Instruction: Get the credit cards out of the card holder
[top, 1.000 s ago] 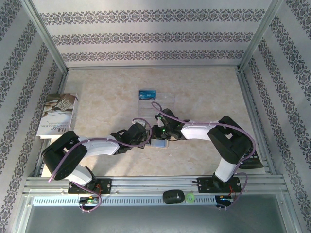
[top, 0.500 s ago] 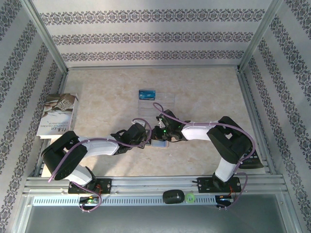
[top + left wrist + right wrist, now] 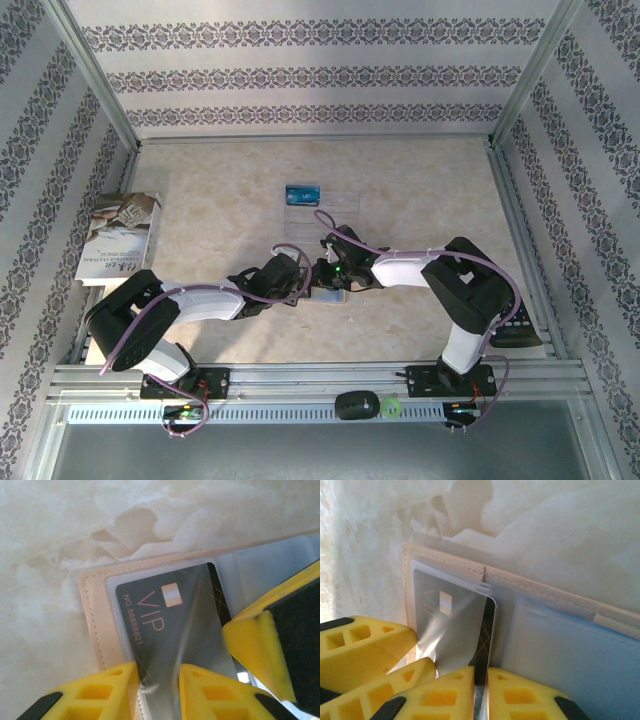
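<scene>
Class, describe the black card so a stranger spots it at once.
Near the front middle of the pale table lies an open tan wallet. Inside it sits the black card, marked VIP, unlike the blue card farther back.

A high camera looks down across the desk (image 3: 430,190). Both wrist cameras press close over the same card holder (image 3: 92,605).

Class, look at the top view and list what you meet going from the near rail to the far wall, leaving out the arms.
Black oval object on the rail → card holder → blue card on the clear tray.
</scene>
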